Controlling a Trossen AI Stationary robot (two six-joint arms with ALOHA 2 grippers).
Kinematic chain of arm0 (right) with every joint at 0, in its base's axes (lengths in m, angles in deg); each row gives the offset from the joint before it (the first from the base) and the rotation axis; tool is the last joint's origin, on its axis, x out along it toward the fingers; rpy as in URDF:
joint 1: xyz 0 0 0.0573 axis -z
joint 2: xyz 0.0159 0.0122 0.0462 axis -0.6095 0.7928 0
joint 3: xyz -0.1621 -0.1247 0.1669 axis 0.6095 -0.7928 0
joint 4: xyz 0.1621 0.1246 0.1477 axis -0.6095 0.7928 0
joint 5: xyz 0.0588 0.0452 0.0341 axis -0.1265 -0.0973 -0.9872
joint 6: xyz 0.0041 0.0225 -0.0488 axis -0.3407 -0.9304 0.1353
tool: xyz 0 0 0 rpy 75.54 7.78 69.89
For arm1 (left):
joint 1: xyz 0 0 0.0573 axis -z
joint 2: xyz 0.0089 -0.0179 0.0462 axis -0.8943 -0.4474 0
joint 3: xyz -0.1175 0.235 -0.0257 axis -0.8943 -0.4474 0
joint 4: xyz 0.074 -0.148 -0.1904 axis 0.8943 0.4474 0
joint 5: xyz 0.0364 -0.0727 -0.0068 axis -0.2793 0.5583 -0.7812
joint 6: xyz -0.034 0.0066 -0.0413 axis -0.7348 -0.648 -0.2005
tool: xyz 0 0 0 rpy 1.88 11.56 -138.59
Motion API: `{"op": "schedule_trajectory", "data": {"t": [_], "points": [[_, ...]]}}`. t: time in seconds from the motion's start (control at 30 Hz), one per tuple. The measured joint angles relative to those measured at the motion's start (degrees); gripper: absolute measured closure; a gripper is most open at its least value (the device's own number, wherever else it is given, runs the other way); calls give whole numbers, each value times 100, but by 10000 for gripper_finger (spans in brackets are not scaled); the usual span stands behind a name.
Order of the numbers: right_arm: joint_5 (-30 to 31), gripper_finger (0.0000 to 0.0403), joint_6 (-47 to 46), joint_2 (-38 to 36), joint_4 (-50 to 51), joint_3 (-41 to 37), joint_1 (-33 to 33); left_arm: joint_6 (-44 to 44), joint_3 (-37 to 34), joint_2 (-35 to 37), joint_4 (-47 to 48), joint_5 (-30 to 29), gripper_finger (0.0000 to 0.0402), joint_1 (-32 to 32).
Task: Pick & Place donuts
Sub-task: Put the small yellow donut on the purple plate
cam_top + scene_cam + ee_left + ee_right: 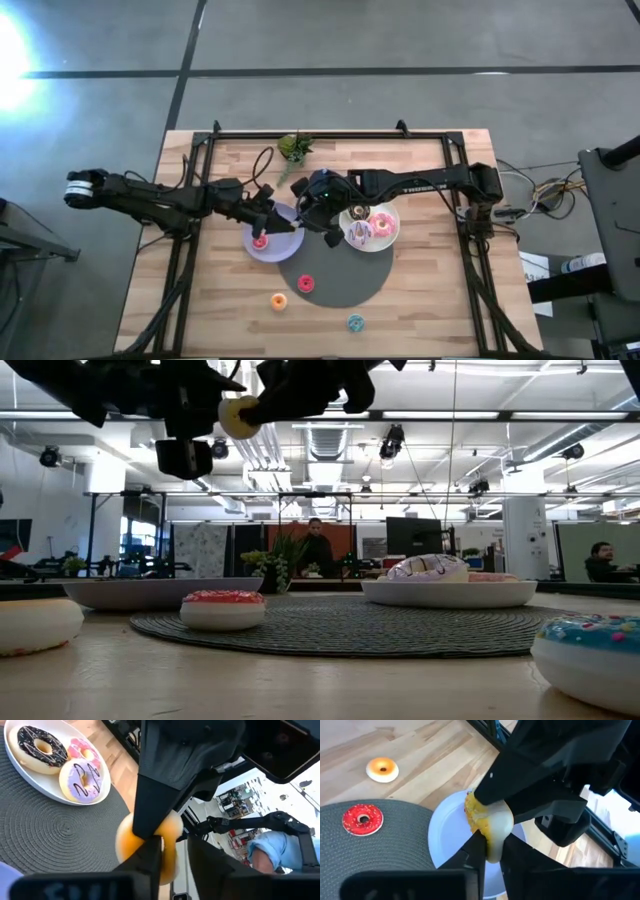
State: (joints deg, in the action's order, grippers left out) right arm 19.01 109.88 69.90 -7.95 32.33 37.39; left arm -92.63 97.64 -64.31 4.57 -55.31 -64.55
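A yellow donut [238, 415] hangs high in the air between my two grippers, above the lavender plate [445, 840]. My left gripper [175, 855] and my right gripper [493, 850] meet over that plate's far-right rim [290, 212], and both are shut on the yellow donut. In the high view the grippers hide it. A small pink donut [261, 241] lies on the lavender plate. Three frosted donuts [82, 777] lie on the white plate [390, 232]. A red donut [306, 284] rests on the grey mat. An orange one [278, 300] and a teal one [355, 322] lie on the wood. My left gripper pinches the yellow donut's rim [172, 862] between its two fingers, coming roughly level from the table's left. The donut is lifted clear. My right arm's finger [155, 805] covers the donut's other side. My right gripper pinches the opposite rim of the yellow donut [492, 842] between its two fingers, from the table's right. The donut stands on edge, clear of the plate. My left arm's finger [520, 780] lies over its upper part.
The round grey mat [335, 275] lies mid-table under the white plate and part of the lavender plate. A small green plant [294, 148] stands at the far edge. A black frame [190, 250] runs around the tabletop. People sit in the room beyond the table.
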Motion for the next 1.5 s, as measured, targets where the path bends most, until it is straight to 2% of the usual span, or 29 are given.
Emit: {"op": "schedule_trajectory", "data": {"t": [0.13,0.23,0.3,0.37,0.53,0.67,0.77,0.93,1.17,1.27,1.4,1.5], "points": [[136,386,-254,0,140,-1,36,-153,-2,95,185,0,288,-1],[120,389,-760,0,286,-37,141,-245,-3,306,920,-26,277,56],[122,389,-1328,0,333,-118,274,-237,-10,514,1611,-281,277,147],[115,389,-2136,56,329,-168,437,-221,20,798,2334,-828,276,344],[-363,389,-4091,654,299,-3,804,-66,611,1325,3670,-2711,276,1242],[-873,389,-4825,1439,390,614,809,-76,1349,1309,4897,-4267,276,2071],[-1143,390,-4972,2014,701,1311,770,-368,1848,1187,5820,-4947,276,2536],[-1106,390,-5129,2879,1293,2616,781,-863,2217,996,6566,-5312,276,2994],[-1134,390,-5862,3931,1875,4150,852,-926,2231,988,6567,-5848,276,3428],[-1278,383,-6297,3994,1881,3963,862,-880,2227,1071,6550,-5941,276,3512],[-1245,359,-6437,4063,1841,3889,841,-641,2248,1171,6564,-6004,276,3536],[-794,340,-6476,4061,1639,3891,817,-484,2254,1241,6555,-6069,276,3536]]}}
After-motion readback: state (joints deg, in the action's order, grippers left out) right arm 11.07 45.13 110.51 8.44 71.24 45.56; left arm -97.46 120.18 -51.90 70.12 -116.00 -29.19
